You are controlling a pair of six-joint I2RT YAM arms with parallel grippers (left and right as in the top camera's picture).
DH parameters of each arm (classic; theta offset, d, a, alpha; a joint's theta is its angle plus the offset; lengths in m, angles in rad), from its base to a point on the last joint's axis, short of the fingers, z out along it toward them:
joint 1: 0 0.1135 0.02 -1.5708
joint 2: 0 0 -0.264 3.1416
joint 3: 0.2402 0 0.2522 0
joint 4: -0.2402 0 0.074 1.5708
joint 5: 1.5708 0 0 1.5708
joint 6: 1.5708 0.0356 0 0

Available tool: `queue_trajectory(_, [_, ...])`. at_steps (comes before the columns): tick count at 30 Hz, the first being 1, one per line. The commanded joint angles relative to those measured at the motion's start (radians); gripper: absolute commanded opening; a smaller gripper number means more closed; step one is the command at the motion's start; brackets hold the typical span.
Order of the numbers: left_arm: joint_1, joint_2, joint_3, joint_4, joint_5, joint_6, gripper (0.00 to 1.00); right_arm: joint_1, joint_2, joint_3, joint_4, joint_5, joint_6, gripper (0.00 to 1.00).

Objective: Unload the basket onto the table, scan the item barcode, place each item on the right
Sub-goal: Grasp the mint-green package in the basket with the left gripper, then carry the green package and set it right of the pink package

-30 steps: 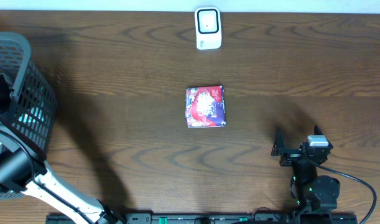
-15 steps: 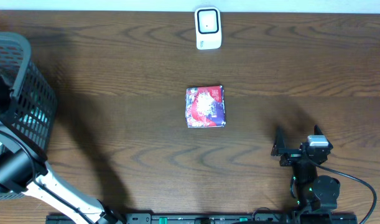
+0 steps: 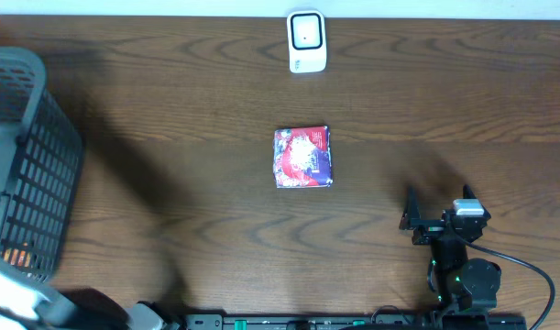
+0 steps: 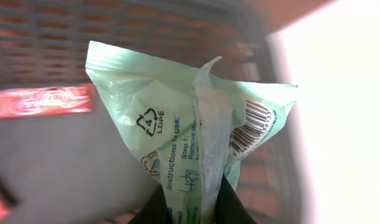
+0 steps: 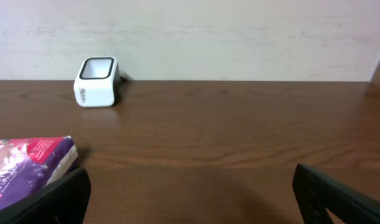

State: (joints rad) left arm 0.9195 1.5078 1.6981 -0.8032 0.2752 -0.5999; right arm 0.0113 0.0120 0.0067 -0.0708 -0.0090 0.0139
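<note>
My left gripper [image 4: 193,208] is shut on the lower end of a pale green plastic packet [image 4: 171,118], which stands up in front of the wrist camera. The packet's barcode [image 4: 255,124] shows on its right side. Behind it are the dark basket's wall [image 4: 146,25] and bright blur. The white scanner [image 3: 306,41] stands at the table's far edge, also seen in the right wrist view [image 5: 96,73]. My right gripper [image 3: 438,211] rests open near the front right, nothing between its fingers [image 5: 53,199].
A red and purple packet [image 3: 303,157] lies flat mid-table, left of my right gripper [image 5: 190,186]. The dark mesh basket [image 3: 32,156] stands at the left edge, with a red item [image 4: 46,102] inside. A white link of the left arm [image 3: 9,298] shows bottom left.
The left jaws closed on the green packet. The left arm's dark wrist, over the basket before, has moved out of the overhead view. The right arm has not moved.
</note>
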Motion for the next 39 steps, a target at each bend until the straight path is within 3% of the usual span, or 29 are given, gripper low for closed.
queue_trajectory(1, [-0.057,-0.087,0.016,0.049,0.253,-0.079,0.07,0.002,-0.005,-0.001,-0.004,-0.008,-0.008,0.99])
queue_trajectory(2, [-0.129,-0.116,0.016,0.103,0.352,-0.079,0.07,0.002,-0.005,-0.001,-0.004,-0.008,-0.008,0.99])
queue_trajectory(5, [-0.280,-0.128,0.016,0.143,0.419,-0.074,0.07,0.002,-0.005,-0.001,-0.004,-0.008,-0.008,0.99])
queue_trajectory(13, [-0.811,-0.074,-0.002,0.082,0.413,0.180,0.07,0.002,-0.005,-0.001,-0.004,-0.008,-0.008,0.99])
queue_trajectory(16, [-0.978,-0.020,-0.008,0.079,0.406,0.211,0.07,0.002,-0.005,-0.001,-0.004,-0.008,-0.008,0.99])
queue_trajectory(21, [-1.221,0.119,-0.008,0.079,0.268,0.211,0.07,0.002,-0.005,-0.001,-0.004,-0.008,-0.008,0.99])
queue_trajectory(30, [-1.520,0.446,-0.008,0.099,0.092,0.163,0.07,0.002,-0.005,-0.001,-0.004,-0.008,-0.008,0.99])
queue_trajectory(39, [-1.608,0.613,-0.008,0.171,0.068,0.150,0.08,0.002,-0.005,-0.001,-0.004,-0.008,-0.008,0.99])
